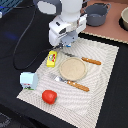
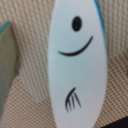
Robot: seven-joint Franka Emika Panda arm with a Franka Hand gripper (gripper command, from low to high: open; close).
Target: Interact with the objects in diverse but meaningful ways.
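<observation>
A white toy fish with a blue edge and a drawn smiling face fills the wrist view, very close and blurred, standing over the woven mat. My gripper (image 1: pixel 65 47) hangs low over the mat's far part, beyond the yellow packet (image 1: pixel 51 58) and the tan plate (image 1: pixel 73 68). It is wide open and starting to close, though its fingers are hidden in both views. The white carton (image 1: pixel 28 80) stands at the mat's near corner on the exterior view's left. The red tomato (image 1: pixel 49 96) lies beside it.
A wooden-handled knife (image 1: pixel 91 61) lies beyond the plate and a wooden-handled fork (image 1: pixel 75 85) in front of it. A grey pot (image 1: pixel 96 14) and a bowl (image 1: pixel 124 19) sit on the brown surface at the back. A black cable (image 1: pixel 22 55) loops across the dark table.
</observation>
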